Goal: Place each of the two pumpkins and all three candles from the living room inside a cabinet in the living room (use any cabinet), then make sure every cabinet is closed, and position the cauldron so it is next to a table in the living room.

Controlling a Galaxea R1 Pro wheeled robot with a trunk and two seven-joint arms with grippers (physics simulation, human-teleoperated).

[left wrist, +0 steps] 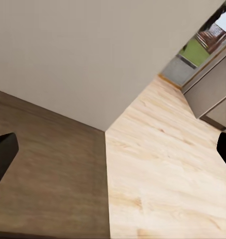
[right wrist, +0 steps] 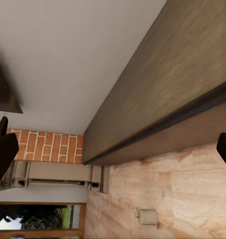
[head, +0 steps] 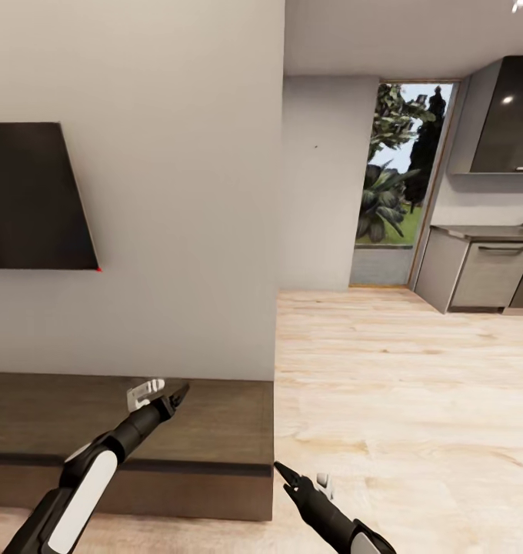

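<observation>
Left pincer (head: 177,395) is hanging over the top of the cabinet (head: 123,423), jaws spread wide with nothing between them. Right pincer (head: 283,471) is hovering at 5 o'clock in the head view, just off the cabinet's end corner and above the plank floor (head: 408,400); in its wrist view the fingertips are sitting at opposite edges, so it too is standing open and empty.

The cabinet is running along the wall from 9 to 6 o'clock in the head view, its front reading as flush, so the part in view is looking closed. One candle (right wrist: 147,216) is standing upright on the floor, seen in the right wrist view, with the brick chimney (right wrist: 43,146) beyond it. I am judging the task as barely under way: that candle is still out of the cabinet, and nothing here is confirming any item stowed.

The TV (head: 34,196) is hanging on the wall at 9 o'clock. Grey kitchen units (head: 484,269) are standing at 2 o'clock, a glass door (head: 400,169) at 1 o'clock. Nothing is blocking the floor around the cabinet's end.
</observation>
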